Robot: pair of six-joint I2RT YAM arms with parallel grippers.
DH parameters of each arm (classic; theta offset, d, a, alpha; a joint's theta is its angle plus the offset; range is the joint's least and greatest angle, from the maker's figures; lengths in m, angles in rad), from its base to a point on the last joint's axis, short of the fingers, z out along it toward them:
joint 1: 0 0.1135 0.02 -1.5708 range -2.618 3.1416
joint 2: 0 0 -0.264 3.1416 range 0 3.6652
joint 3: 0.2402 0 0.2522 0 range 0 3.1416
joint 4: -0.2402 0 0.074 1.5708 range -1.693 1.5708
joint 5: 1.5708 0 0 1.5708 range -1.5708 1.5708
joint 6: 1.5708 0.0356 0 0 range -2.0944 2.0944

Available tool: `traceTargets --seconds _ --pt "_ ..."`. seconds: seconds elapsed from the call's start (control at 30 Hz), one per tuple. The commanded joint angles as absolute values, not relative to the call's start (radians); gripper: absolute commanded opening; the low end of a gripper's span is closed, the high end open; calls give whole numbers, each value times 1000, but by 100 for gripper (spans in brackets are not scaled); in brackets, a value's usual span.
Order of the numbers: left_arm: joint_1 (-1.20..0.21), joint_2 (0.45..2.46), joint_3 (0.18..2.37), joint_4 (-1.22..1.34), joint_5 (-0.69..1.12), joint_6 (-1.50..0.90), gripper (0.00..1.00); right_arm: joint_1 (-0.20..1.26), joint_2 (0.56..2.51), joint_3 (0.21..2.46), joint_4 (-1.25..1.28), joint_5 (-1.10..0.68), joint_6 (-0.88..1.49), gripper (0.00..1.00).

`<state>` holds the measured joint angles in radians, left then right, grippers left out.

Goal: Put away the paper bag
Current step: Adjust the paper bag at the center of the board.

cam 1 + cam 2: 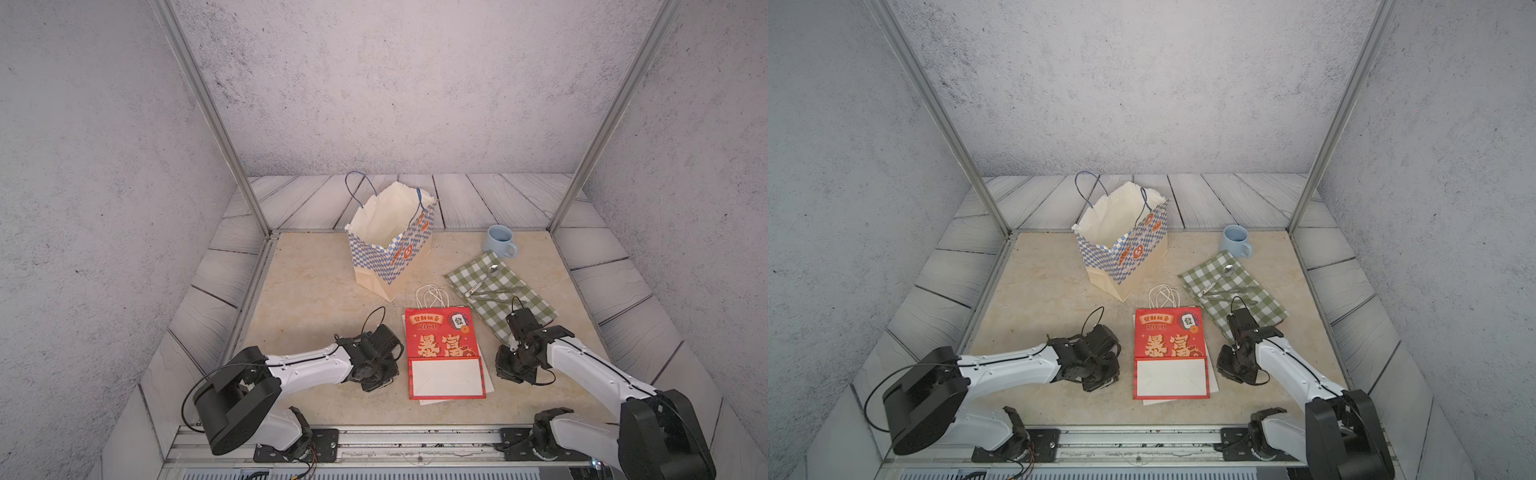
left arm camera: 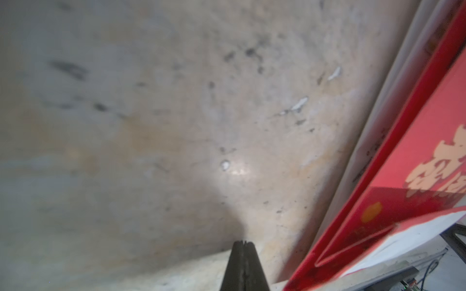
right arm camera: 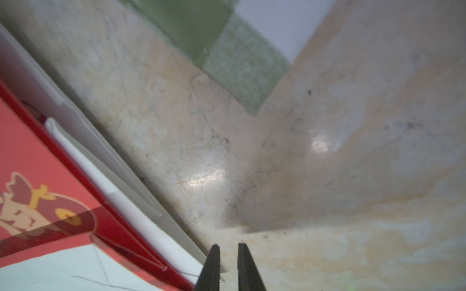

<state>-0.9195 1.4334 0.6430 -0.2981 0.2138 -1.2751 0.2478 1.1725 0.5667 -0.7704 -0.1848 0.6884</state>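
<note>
Your left pincer [image 2: 243, 242] is shut, seemingly empty; right pincer [image 3: 228, 245] barely parted; red paper bag [image 1: 440, 337] between them reads "RICH".

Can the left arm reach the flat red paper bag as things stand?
Probably yes: the left gripper, jaws shut, sits beside the flat red paper bag, only bare beige tabletop between them; it must open first.
</note>
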Motion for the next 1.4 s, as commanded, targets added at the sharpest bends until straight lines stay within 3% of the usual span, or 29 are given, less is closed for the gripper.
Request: traceTargets --seconds 0.0,0.47,0.93,1.03,1.2,1.37 --pt "-929 1479 688 -256 273 -1237 0 256 1189 564 -763 -205 698 16" --pt "-982 1523 747 -338 321 -1204 0 365 1337 626 -767 -244 834 19" --pt "-989 1491 749 -365 291 -1247 0 424 1309 607 -752 -227 947 18" --pt "-989 1477 746 -385 254 -1271 0 424 1287 621 -797 -160 961 19" --pt "-989 1386 735 -502 108 -1332 0 425 1160 706 -963 112 978 24" --pt "-989 1201 768 -731 -180 -1439 0 427 1067 819 -1050 250 939 26"
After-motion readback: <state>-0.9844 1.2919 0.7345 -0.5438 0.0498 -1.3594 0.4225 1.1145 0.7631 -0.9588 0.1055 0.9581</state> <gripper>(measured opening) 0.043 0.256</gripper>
